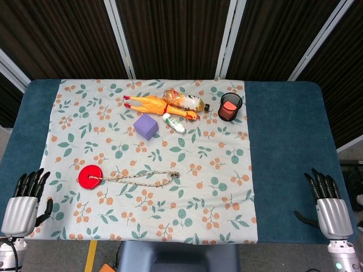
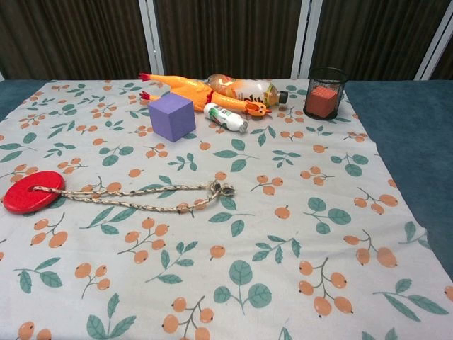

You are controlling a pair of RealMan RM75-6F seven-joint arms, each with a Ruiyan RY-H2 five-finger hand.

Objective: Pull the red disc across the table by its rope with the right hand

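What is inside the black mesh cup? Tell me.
An orange-red block sits inside the black mesh cup, visible through the mesh. Whatever lies beneath the block is hidden.

The left hand and right hand hovered at opposite sides, fingers extended apart, holding nothing

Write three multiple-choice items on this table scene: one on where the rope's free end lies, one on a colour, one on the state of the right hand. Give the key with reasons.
1. The free end of the rope lies:
A. right of the red disc
B. inside the mesh cup
C. under the rubber chicken

2. The cube is:
A. green
B. purple
C. yellow

3. The right hand is:
A. gripping the rope
B. pressing the disc
C. open, holding nothing

Key: 1 A, the knotted end rests on the cloth right of the disc; 2 B, its faces show purple; 3 C, it hovers at the table's near right corner, fingers apart, away from the rope.
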